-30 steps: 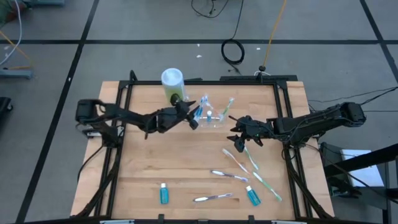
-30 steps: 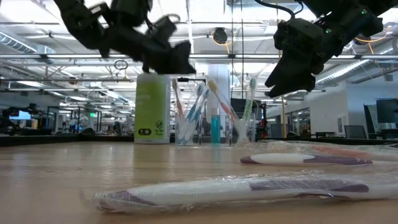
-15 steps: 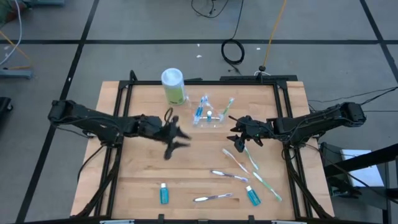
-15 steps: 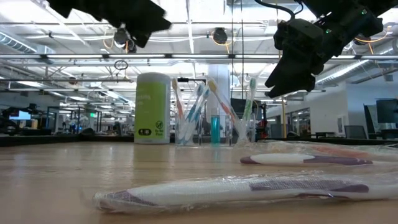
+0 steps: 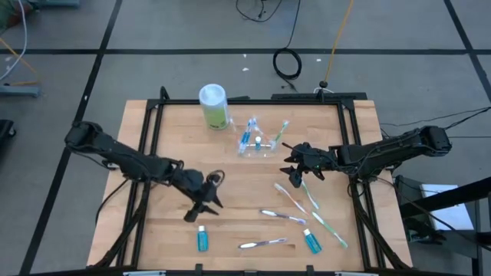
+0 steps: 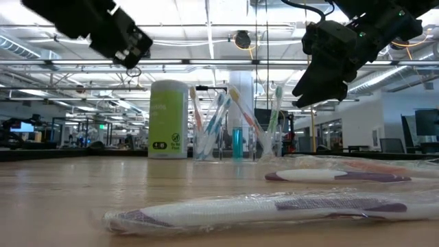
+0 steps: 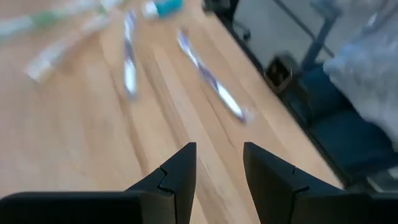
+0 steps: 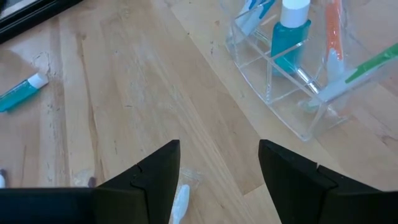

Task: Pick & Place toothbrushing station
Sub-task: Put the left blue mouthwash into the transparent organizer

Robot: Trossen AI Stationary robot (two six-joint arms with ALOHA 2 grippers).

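The desk [image 5: 176, 146] is a pale wood-plank top in a black frame, standing on a grey floor crossed by dark lines, with a coiled black cable [image 5: 287, 64] lying beyond its far edge; the low view looks across it into a large open hall with ceiling lights. Near the far edge stands the clear cup [image 5: 258, 140], a compartmented holder with toothbrushes upright in it and one blue tube [image 8: 288, 37] standing cap-up, and just to its left is a green canister [image 5: 214, 106] with a white lid. Loose pieces lie flat on the near half: a green toothbrush [image 5: 328, 228] running diagonally toward the near right corner, a purple toothbrush [image 5: 282, 215] lying roughly left to right, and another toothbrush [image 5: 262, 244] nearer the front edge on the same axis. One small tube [image 5: 202, 239] lies with its cap pointing away from the front edge; a second tube [image 5: 311, 241] lies tilted near the green brush. The left gripper [image 5: 201, 209] hovers well above the desk, beyond the first tube, fingers [image 7: 177, 180] narrowly apart and holding nothing. The right gripper [image 5: 294, 177] hangs right of the cup, fingers [image 8: 155, 174] about half open, empty.
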